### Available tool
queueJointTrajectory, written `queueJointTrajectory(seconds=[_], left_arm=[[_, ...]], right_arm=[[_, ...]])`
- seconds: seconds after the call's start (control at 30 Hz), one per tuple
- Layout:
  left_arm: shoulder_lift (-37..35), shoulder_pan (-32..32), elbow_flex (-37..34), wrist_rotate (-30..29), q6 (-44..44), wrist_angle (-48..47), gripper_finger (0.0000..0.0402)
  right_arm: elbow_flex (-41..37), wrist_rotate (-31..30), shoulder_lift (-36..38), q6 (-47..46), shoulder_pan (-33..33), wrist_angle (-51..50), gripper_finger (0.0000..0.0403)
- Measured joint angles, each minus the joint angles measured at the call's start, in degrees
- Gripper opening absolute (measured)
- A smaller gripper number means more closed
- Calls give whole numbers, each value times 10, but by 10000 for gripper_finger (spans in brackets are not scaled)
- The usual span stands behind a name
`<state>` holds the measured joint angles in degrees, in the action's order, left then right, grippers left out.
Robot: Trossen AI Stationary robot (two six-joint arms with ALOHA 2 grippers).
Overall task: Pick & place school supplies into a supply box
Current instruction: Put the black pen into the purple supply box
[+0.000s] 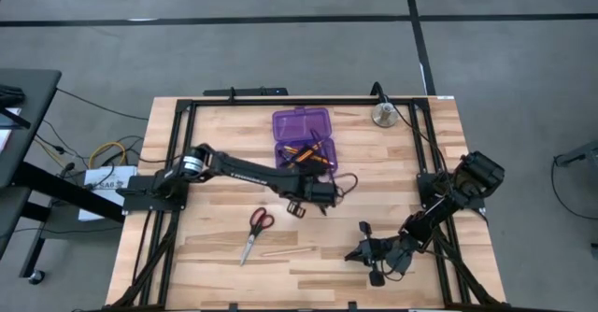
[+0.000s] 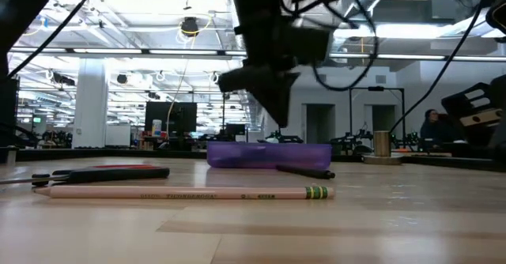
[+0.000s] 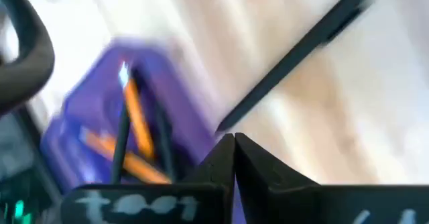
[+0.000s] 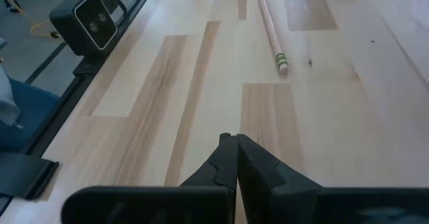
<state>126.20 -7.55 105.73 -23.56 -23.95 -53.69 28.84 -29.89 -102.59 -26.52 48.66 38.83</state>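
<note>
Supply box (image 1: 303, 136): translucent purple, lid open, lying toward the table's far edge, already holding orange pencils and dark pens. Left gripper (image 1: 320, 194) hovers just beside its near end, fingers together, empty, likely between picks. Scissors (image 1: 254, 233) and one pencil (image 1: 288, 249) lie nearer than the box, uncollected. Right gripper (image 1: 366, 250) waits well right of them, fingers together
</note>
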Motion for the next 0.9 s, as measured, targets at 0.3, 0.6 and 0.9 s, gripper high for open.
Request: queueJointTrajectory(seconds=[0.3,0.6,0.9], left_arm=[[24,-19,0,113,-87,65,20],[57,-16,0,106,-114,103,114],[73,1,2,103,-124,96,152]], right_arm=[[0,0,0,0,1,-9,1],[0,0,0,0,1,-14,1],[0,0,0,0,1,-26,1]])
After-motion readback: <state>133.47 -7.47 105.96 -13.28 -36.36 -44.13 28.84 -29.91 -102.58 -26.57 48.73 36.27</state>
